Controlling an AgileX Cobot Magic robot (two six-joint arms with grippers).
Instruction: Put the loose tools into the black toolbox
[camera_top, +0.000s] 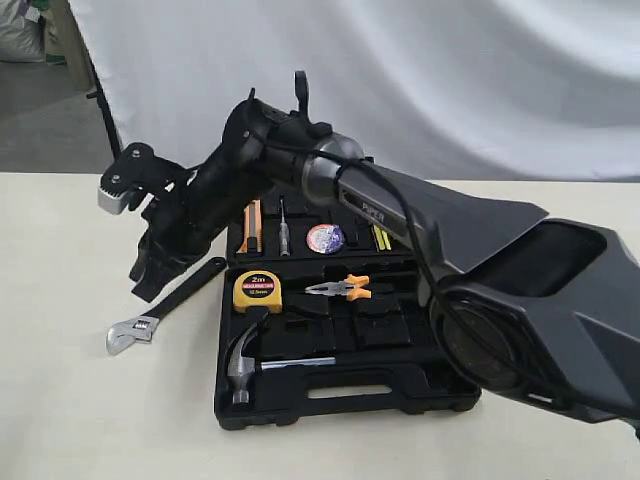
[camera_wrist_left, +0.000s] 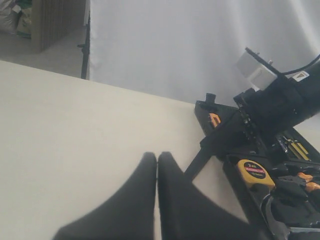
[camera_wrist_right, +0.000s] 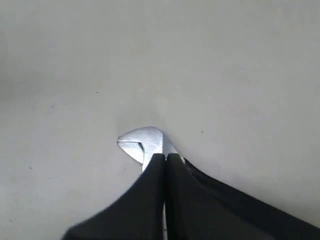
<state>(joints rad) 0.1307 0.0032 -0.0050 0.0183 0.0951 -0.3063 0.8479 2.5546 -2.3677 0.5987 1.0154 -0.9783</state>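
The black toolbox (camera_top: 400, 388) lies open mid-table, also seen in the left wrist view (camera_wrist_left: 204, 106). The claw hammer (camera_top: 250, 362) rests in its front half, and the small tape roll (camera_top: 325, 238) in its back half. The adjustable wrench (camera_top: 140, 325) lies on the table left of the box, silver head nearest the front. My right gripper (camera_top: 146, 286) reaches across the box and hangs over the wrench handle. Its fingers (camera_wrist_right: 155, 180) are pressed shut, with the wrench head (camera_wrist_right: 142, 142) showing just past the tips. My left gripper (camera_wrist_left: 157, 159) is shut and empty over bare table; the exterior view does not show it.
A yellow tape measure (camera_top: 257, 290) and orange-handled pliers (camera_top: 342, 289) sit in the box. Small screwdrivers and an orange knife fill the back half. The right arm's body (camera_top: 520, 300) covers the box's right side. A white backdrop hangs behind the table.
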